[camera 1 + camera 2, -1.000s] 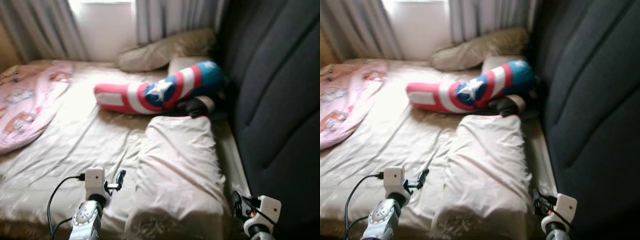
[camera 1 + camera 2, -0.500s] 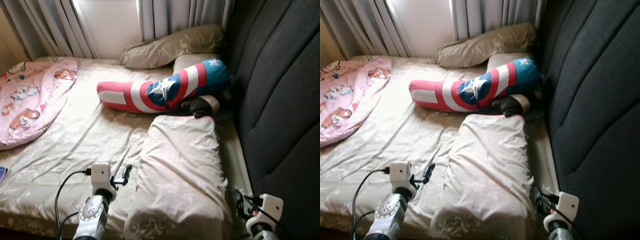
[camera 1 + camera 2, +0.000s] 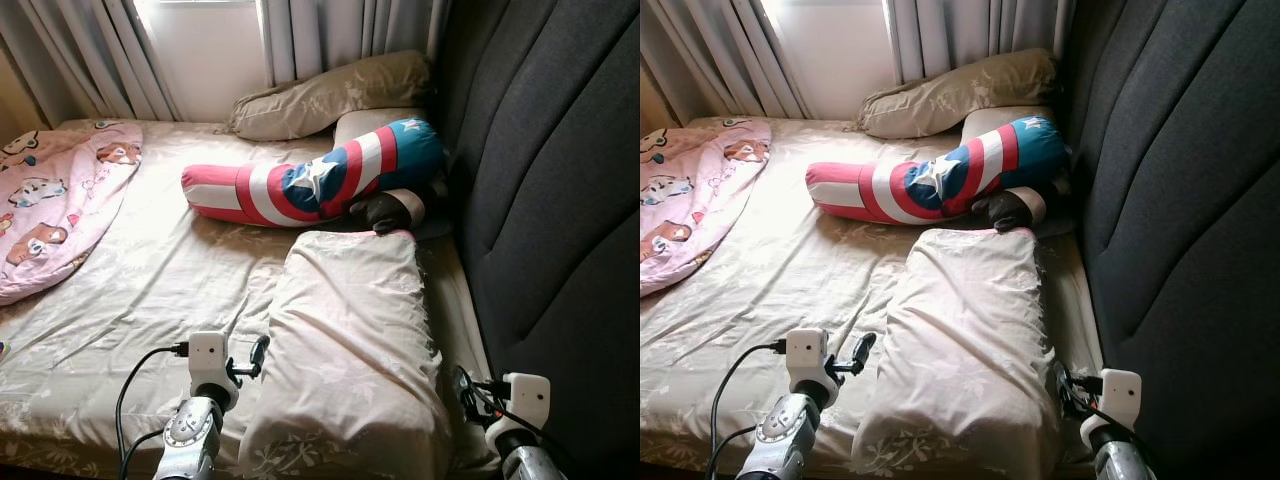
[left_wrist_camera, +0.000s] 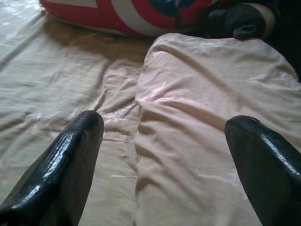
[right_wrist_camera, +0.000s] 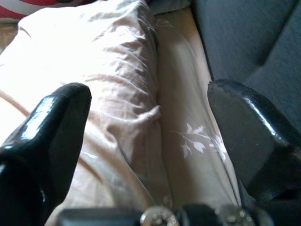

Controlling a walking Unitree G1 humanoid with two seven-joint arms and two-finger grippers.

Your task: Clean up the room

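The pillow (image 3: 350, 350) lies lengthwise on the bed (image 3: 150, 290), alongside the dark headboard (image 3: 560, 200). At its 8 o'clock the left gripper (image 4: 164, 155) hovers, jaws wide apart. At 4 o'clock sits the right gripper (image 5: 150, 136), jaws apart too, between pillow and headboard. At 12 o'clock lies a shield bolster (image 3: 310, 185); at 10, a pink blanket (image 3: 55, 200).

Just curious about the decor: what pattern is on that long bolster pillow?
Red and white stripes with a white star on blue bolster pillow; clearest in the left eye view.
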